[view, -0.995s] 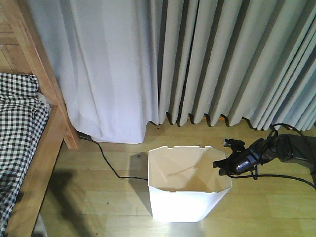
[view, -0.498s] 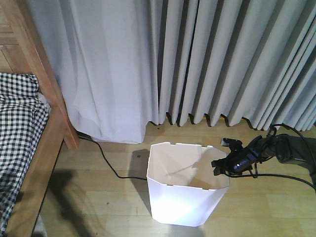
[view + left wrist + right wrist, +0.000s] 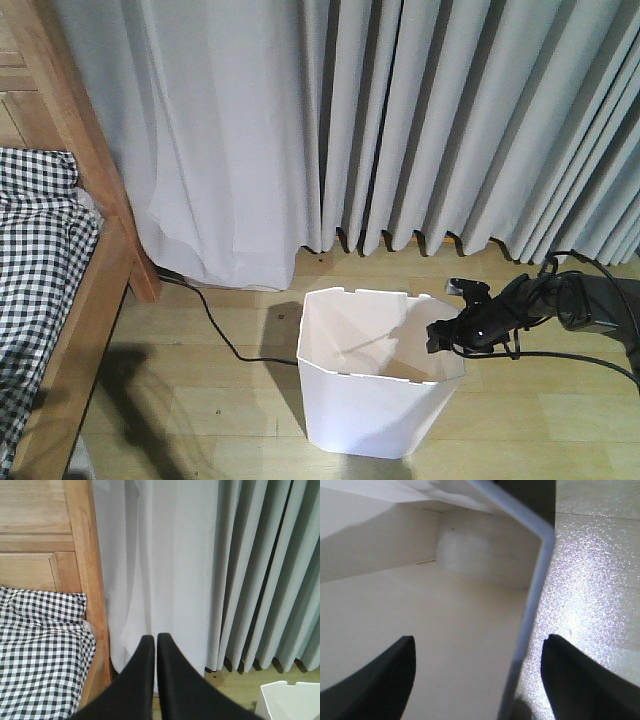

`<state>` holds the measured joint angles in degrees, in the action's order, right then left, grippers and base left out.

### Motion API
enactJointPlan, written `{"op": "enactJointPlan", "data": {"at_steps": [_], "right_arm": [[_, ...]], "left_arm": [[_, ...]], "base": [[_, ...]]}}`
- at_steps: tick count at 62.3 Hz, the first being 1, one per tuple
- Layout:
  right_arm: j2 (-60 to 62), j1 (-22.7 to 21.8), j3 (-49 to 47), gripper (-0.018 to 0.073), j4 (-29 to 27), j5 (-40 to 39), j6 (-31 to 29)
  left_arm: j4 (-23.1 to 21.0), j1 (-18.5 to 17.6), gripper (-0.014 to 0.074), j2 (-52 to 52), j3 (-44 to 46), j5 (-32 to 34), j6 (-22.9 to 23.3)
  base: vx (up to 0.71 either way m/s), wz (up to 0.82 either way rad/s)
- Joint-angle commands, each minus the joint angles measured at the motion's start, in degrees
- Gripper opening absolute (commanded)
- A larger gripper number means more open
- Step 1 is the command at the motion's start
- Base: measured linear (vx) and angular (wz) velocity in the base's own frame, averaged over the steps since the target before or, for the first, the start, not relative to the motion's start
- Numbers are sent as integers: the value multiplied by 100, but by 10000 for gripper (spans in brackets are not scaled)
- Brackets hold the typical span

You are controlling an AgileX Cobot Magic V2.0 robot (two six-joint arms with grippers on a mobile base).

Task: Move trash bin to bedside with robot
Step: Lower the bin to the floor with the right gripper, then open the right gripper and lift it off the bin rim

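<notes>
Pale grey curtains (image 3: 420, 120) filling the upper two thirds of the front view, hanging in folds to a light wooden floor (image 3: 200, 380); along the left edge, the bedside (image 3: 95, 190), a light wooden frame with a slanted post and black-and-white checked bedding (image 3: 35, 260); lower centre, the trash bin (image 3: 375, 400), white, tapering, cream inside, standing on the floor well apart from the bed; from the right edge, a slim black arm reaching left to the bin's right rim, ending in the right gripper (image 3: 452, 330); in the right wrist view, fingers (image 3: 375, 680) spread wide, one inside the bin and one outside, the thin wall between them, not visibly pinched; a black cable (image 3: 215, 325) trailing across the floor from the curtain hem toward the bin; in the left wrist view, the left gripper (image 3: 150, 642) at bottom centre, tips pressed together on nothing, pointing at the curtains beside the bed post.
</notes>
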<state>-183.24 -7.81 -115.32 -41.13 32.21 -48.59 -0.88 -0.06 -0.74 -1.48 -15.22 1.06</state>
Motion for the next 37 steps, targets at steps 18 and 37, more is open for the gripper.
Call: {"op": "enactJointPlan", "data": {"at_steps": [18,37], "right_arm": [[1636,5,1515,518,-362,-1372,-335],[3645,5,3970,518,-1828,-1992,-2545]], "left_arm": [[-18,-11,-6,-82,-107,398,25],[-18,-11,-6,-82,-107,398,25]], "base": [[0,0],[0,0]]}}
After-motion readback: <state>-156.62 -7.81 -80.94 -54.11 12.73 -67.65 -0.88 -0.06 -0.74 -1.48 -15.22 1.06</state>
